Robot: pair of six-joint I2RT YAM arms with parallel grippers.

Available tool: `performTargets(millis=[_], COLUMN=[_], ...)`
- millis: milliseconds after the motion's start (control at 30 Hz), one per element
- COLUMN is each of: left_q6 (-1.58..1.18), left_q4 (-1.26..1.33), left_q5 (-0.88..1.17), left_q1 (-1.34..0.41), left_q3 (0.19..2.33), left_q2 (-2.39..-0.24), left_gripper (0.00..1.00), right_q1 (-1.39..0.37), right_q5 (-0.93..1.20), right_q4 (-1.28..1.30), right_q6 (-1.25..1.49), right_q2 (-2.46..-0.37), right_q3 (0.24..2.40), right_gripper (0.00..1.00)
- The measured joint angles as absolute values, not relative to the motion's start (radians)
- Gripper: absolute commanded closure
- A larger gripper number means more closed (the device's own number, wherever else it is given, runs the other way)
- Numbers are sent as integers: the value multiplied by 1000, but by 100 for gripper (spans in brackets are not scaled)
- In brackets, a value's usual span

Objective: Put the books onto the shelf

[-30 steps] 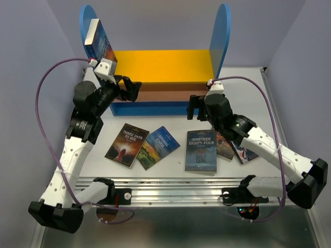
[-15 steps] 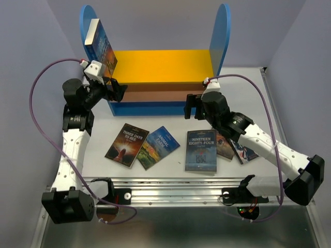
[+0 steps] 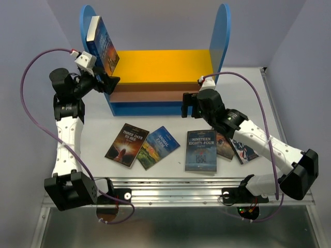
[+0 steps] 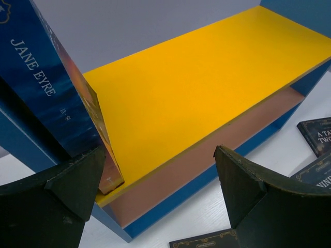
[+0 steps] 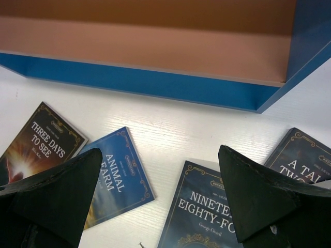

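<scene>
From above, we find Jane Eyre [image 3: 101, 44] propped at a tilt against the blue side panel in the upper left of the frame, on the yellow board of the shelf [image 3: 222, 31]. The other books lie flat on the table [image 3: 170, 124] across the centre and lower right. The left claw [image 3: 106, 82] hangs wide open just beside Jane Eyre, and the right claw [image 3: 187, 106] hovers wide open and empty at centre. The left wrist view shows a gaping claw holding nothing, one finger at the book's lower corner, contact unclear. The right wrist view looks down on Nineteen Eighty-Four [image 5: 201, 206] and Animal Farm [image 5: 119, 170] at the bottom of the frame. We judge the next pick needs a pinch on a thin edge, with the book then stood upright beside Jane Eyre.
</scene>
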State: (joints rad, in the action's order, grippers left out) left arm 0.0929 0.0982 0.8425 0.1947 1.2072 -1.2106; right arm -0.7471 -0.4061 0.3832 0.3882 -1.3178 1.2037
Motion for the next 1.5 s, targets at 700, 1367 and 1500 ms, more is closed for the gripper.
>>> performTargets(millis=[700, 1367, 1500], left_q6=[35, -544, -611], left_q4=[135, -38, -47], left_q5=[820, 492, 429], left_q1=[218, -141, -308], left_q3=[1145, 751, 648], left_q2=[-1071, -725, -722], left_gripper=[1, 1, 1], right_q1=[-747, -737, -649], right_q5=[-393, -369, -315], right_q4=[390, 487, 514], right_q6=[390, 558, 624], right_q2=[-1324, -1191, -1184], right_q3=[1216, 939, 842], right_gripper=[0, 0, 0])
